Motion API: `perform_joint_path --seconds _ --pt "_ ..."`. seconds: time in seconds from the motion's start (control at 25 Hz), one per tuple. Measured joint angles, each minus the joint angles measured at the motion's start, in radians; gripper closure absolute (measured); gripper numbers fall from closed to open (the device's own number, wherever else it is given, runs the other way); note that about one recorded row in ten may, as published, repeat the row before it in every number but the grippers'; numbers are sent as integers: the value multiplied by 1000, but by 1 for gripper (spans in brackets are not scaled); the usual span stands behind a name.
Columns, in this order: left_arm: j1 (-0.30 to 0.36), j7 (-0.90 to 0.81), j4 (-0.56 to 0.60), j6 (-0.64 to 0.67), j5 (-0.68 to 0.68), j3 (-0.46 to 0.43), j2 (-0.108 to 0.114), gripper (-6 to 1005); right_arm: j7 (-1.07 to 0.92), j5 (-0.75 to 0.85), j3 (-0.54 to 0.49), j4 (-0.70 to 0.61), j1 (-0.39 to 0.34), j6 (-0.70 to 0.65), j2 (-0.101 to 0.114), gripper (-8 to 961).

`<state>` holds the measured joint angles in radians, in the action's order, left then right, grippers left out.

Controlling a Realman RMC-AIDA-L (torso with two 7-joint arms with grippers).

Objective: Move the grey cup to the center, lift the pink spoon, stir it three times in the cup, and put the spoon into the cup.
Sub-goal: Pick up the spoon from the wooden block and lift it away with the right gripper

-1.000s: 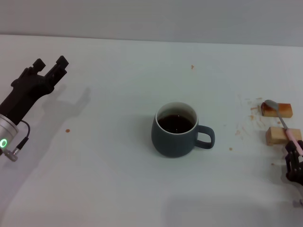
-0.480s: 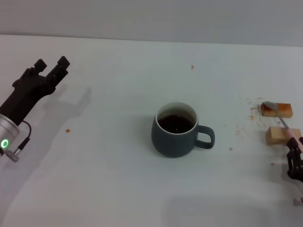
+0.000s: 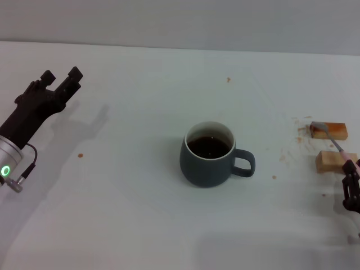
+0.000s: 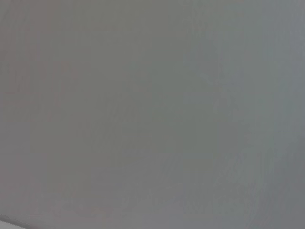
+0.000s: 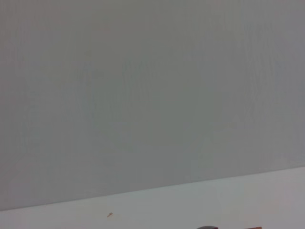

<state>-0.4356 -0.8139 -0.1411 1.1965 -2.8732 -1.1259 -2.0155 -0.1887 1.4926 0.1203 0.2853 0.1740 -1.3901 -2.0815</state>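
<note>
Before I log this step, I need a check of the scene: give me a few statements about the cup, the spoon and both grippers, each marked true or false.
1. The grey cup holds dark liquid. True.
2. The cup's handle points toward the robot's left. False: it points to the robot's right.
3. The pink spoon stands in the cup. False: its bowl is over the far wooden block, its handle at the right gripper.
4. The left gripper holds nothing. True.
5. Two wooden blocks sit right of the cup. True: the near block is the second.
</note>
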Motion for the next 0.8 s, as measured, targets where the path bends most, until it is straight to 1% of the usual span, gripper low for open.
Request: perform_joint_path --seconds 0.8 --pt "9 -1 0 4 0 0 0 170 0 5 20 8 -2 -85 0 820"
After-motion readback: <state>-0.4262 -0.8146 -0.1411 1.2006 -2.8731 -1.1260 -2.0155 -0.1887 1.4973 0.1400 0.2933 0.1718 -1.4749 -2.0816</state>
